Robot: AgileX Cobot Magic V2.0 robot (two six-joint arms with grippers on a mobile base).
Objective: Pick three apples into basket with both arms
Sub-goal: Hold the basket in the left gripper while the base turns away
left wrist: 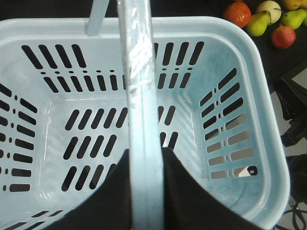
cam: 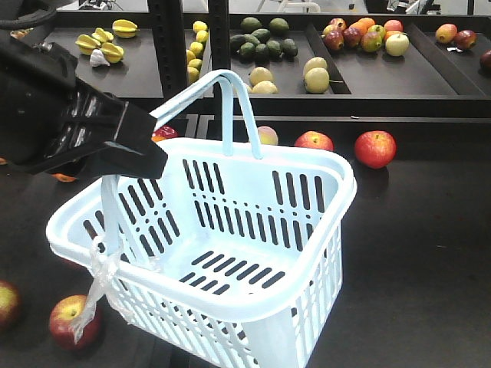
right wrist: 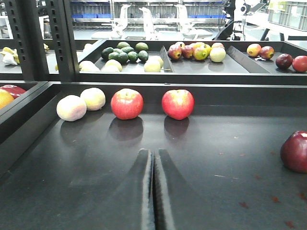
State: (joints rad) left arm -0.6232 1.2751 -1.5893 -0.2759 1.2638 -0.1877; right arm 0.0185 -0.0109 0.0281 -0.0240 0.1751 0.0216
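Observation:
The light blue basket point(cam: 337, 201) hangs tilted above the dark table, and its inside point(left wrist: 53, 103) holds nothing. My left gripper point(cam: 142, 153) is shut on one hoop handle point(left wrist: 142, 96), which runs between the black fingers point(left wrist: 187, 191). Two red apples point(cam: 375, 148) point(cam: 314, 141) lie behind the basket. Another apple point(cam: 74, 320) with a yellow patch lies at the front left. In the right wrist view my right gripper point(right wrist: 153, 152) is shut on nothing, low over the table. Two red apples point(right wrist: 127, 103) point(right wrist: 178, 104) rest ahead of it and a dark red apple point(right wrist: 295, 151) at the right edge.
Two pale round fruits point(right wrist: 71, 107) lie left of the apples by the back ledge point(right wrist: 230, 91). Behind it, shelf trays point(cam: 368, 69) hold avocados, yellow apples and mixed fruit. A black upright post point(cam: 167, 46) stands behind the basket. A clear plastic scrap point(cam: 96, 287) hangs from the rim.

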